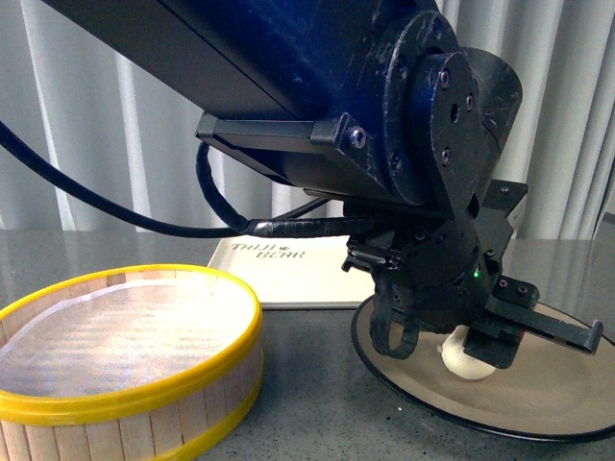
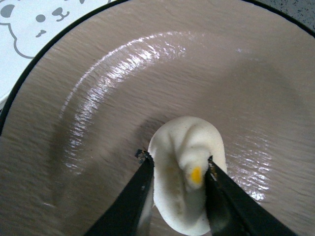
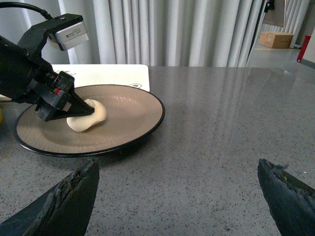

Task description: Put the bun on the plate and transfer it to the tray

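The cream-white bun (image 2: 184,142) lies low over the middle of the beige plate (image 2: 147,73), and my left gripper (image 2: 177,160) is shut on it, one black finger on each side. From the front, the left arm fills the upper view, with the bun (image 1: 466,360) under it at the plate (image 1: 548,403). The right wrist view has the bun (image 3: 93,117) touching the plate (image 3: 130,115). My right gripper (image 3: 178,167) stands open over bare table, a short way from the plate. The cream tray (image 1: 288,274) lies just behind the plate; its bear print (image 2: 29,29) shows past the rim.
A yellow-rimmed wooden steamer basket (image 1: 125,384) stands at the front left, beside the plate. Grey speckled table (image 3: 221,113) stretches out beyond the plate on the right gripper's side. Curtains hang behind, and a cardboard box (image 3: 277,39) sits far back.
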Tool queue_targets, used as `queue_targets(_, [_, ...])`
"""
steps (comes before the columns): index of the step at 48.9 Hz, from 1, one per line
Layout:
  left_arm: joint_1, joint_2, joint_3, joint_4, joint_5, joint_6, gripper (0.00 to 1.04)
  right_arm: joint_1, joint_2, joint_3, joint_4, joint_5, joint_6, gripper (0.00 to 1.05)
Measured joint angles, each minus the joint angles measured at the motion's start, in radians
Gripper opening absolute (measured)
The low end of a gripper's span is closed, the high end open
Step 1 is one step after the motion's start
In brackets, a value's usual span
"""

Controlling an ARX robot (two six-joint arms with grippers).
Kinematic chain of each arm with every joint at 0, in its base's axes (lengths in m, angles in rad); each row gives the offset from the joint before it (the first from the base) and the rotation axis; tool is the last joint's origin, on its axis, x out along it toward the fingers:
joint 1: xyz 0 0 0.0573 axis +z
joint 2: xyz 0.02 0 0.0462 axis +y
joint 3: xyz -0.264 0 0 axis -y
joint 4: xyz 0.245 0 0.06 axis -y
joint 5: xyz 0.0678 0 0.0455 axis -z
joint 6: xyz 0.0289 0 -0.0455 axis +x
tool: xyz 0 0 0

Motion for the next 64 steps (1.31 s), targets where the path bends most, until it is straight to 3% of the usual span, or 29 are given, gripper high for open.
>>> queue_targets(17, [-0.004,0.013,0.039,-0.071,0.02,-0.109,0.99,0.0,0.0,0.0,0.0,0.0,0.0,0.96])
queue_targets(47, [0.034,-0.007,0.082,-0.053,0.058,-0.216,0.98,0.0,0.0,0.0,0.0,0.0,0.0,0.96])
queue_targets(55, [0.117,-0.095,0.025,0.037,0.018,-0.266,0.98,0.0,0.0,0.0,0.0,0.0,0.0,0.96])
queue_targets(64, [0.302,-0.246,-0.108,0.161,-0.102,-0.357,0.98,0.0,0.0,0.0,0.0,0.0,0.0,0.96])
